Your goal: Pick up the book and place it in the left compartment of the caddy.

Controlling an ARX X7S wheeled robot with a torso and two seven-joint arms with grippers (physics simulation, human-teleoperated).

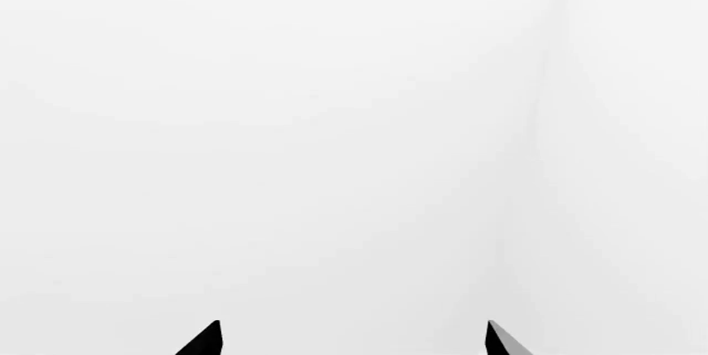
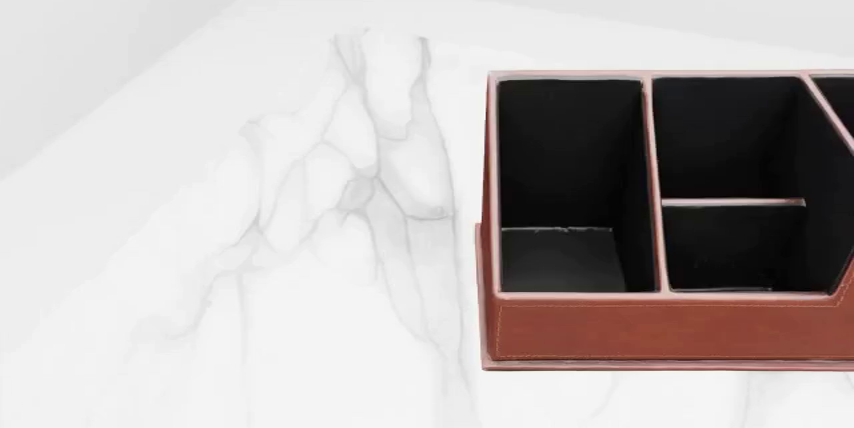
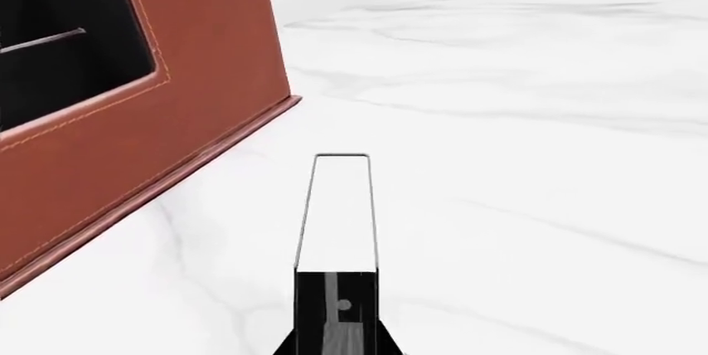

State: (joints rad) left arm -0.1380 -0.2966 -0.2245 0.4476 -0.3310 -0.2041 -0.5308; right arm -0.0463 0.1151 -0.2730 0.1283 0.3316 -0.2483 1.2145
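The reddish-brown caddy (image 2: 667, 328) stands on the marble table at the right of the head view. Its left compartment (image 2: 574, 158) is the long black slot, with only a dark floor showing inside. Neither gripper shows in the head view. In the right wrist view my right gripper (image 3: 337, 289) is shut on the book (image 3: 341, 214), seen edge-on with white page edges between thin black covers. It holds the book over the table, beside the caddy's outer wall (image 3: 166, 123). My left gripper (image 1: 354, 338) is open and empty, facing a blank white surface.
Two shorter black slots (image 2: 727, 138) split by a cross divider lie right of the long slot, and a slanted wall (image 2: 834, 118) is at the far right. White marble tabletop (image 2: 267, 248) extends left of the caddy to a far edge.
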